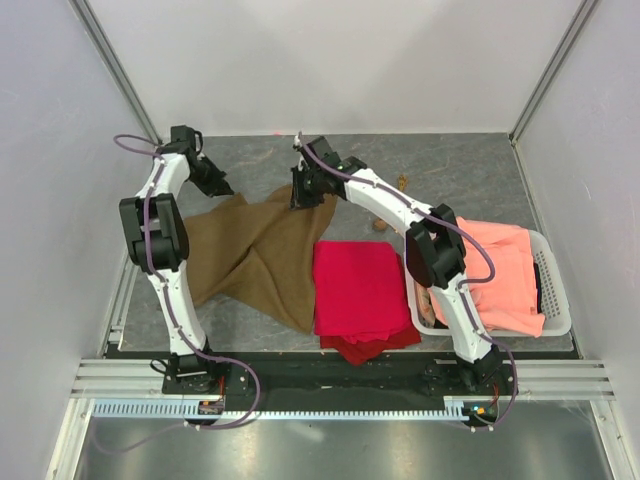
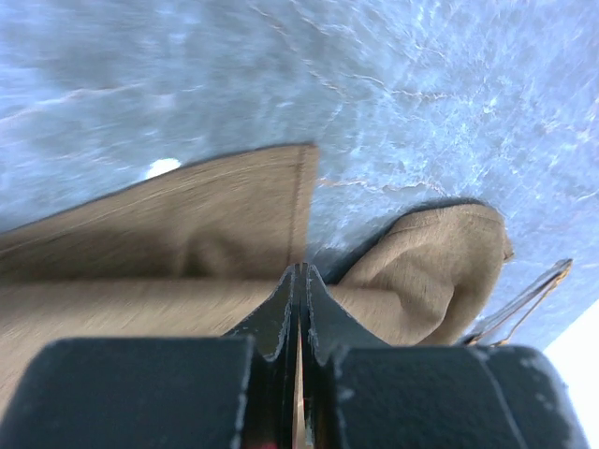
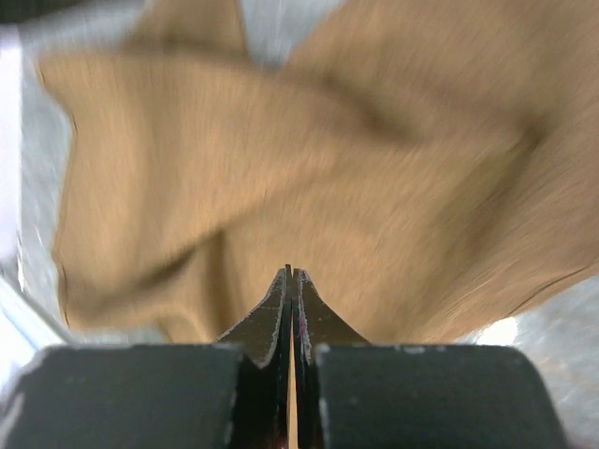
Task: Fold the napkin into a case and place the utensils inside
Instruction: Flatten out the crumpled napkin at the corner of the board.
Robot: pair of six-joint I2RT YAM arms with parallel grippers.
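The olive-brown napkin (image 1: pixel 255 255) lies rumpled and partly raised on the grey table (image 1: pixel 450 170), left of centre. It is not folded into a case. My left gripper (image 1: pixel 222 188) is shut just above its far edge. My right gripper (image 1: pixel 302 198) is shut above the napkin. In the left wrist view the shut left gripper (image 2: pixel 299 269) has napkin (image 2: pixel 187 224) on both sides. In the right wrist view the shut right gripper (image 3: pixel 292 273) hangs over blurred napkin (image 3: pixel 281 140). Two small gold utensils (image 1: pixel 402 182) (image 1: pixel 381 224) lie on the table right of the right gripper.
A bright red cloth (image 1: pixel 360 290) lies folded just right of the napkin, near the front edge. A white plastic basket (image 1: pixel 555 290) at the right holds a salmon-orange cloth (image 1: pixel 500 270). White walls close in the back and sides.
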